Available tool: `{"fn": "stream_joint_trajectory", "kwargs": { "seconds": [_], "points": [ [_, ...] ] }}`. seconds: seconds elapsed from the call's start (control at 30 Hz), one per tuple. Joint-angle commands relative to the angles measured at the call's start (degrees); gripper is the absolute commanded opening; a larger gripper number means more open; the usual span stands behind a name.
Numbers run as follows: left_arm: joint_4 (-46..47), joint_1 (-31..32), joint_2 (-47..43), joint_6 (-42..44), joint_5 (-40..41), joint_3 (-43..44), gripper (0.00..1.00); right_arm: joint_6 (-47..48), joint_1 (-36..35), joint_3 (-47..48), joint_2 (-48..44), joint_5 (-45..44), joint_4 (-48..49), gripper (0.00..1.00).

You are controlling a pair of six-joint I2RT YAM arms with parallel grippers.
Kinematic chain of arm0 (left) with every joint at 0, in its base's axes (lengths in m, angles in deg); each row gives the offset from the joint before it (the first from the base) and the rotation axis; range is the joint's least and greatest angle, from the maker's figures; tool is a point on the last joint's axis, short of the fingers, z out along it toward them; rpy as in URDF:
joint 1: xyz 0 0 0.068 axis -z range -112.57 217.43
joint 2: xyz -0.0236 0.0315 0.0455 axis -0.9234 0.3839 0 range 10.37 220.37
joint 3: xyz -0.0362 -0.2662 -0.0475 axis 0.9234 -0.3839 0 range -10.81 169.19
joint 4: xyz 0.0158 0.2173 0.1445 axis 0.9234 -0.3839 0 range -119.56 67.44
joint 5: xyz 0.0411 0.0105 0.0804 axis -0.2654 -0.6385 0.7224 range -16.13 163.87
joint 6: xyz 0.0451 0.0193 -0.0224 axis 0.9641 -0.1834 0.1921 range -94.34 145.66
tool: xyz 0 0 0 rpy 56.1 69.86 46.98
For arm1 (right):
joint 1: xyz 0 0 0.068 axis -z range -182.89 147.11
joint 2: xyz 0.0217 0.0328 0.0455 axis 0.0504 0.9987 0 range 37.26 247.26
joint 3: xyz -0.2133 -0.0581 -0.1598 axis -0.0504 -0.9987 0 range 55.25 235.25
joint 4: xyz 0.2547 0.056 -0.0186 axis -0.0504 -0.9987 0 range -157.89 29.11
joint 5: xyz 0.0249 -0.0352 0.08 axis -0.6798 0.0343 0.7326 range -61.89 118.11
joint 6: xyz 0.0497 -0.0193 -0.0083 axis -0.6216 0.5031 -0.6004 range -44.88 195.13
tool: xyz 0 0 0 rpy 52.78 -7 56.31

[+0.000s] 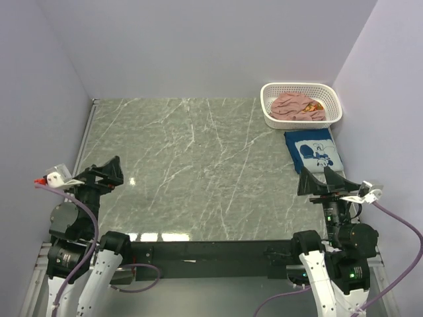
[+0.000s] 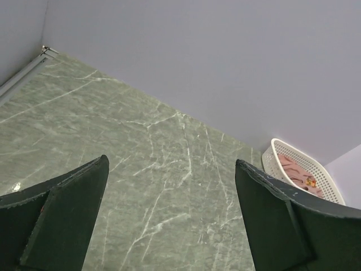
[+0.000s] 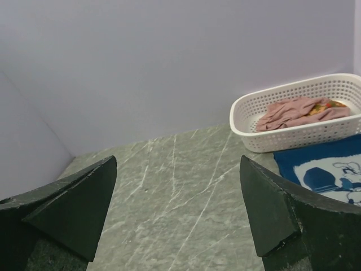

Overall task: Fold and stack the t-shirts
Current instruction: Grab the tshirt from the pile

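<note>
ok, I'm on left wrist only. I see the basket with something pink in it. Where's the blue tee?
Observer: The blue tee lies folded flat on the table, right against the near side of the basket, print up.
Operator: Pink one folded too?
Observer: No. The pink tee is bunched up inside the basket.
Operator: Right end effector holding anything?
Observer: No. The right end effector is open and empty, just on the near side of the blue tee.
</note>
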Motion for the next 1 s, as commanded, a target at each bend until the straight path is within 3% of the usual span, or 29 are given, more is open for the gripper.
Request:
{"fn": "stream_joint_trajectory", "kwargs": {
  "seconds": [0.0,0.1,0.37,0.53,0.7,0.97],
  "points": [
    [1.83,0.10,0.98,-0.97,0.63,-1.54,1.00,-0.28,-0.45,-1.58,-3.11,4.09,3.47,0.95],
    [2.79,0.10,1.69,-1.14,0.20,-3.21,1.00,-2.57,-0.45,-1.59,1.70,6.39,5.58,0.95],
    [6.39,0.18,5.46,-0.88,-2.44,-7.07,0.99,-3.19,-0.45,6.14,27.98,9.47,8.75,0.96],
    [7.72,0.80,6.08,-0.80,-4.03,-8.49,0.99,-0.56,-0.45,16.41,46.61,7.37,9.29,0.96],
    [7.72,2.55,5.20,-0.44,-2.88,-8.75,0.99,2.08,0.69,27.29,65.13,-4.39,7.80,0.96],
    [7.98,4.40,5.03,-0.53,-2.97,-9.10,0.99,1.91,8.59,49.18,95.99,-5.55,2.25,0.94]
  ]
}}
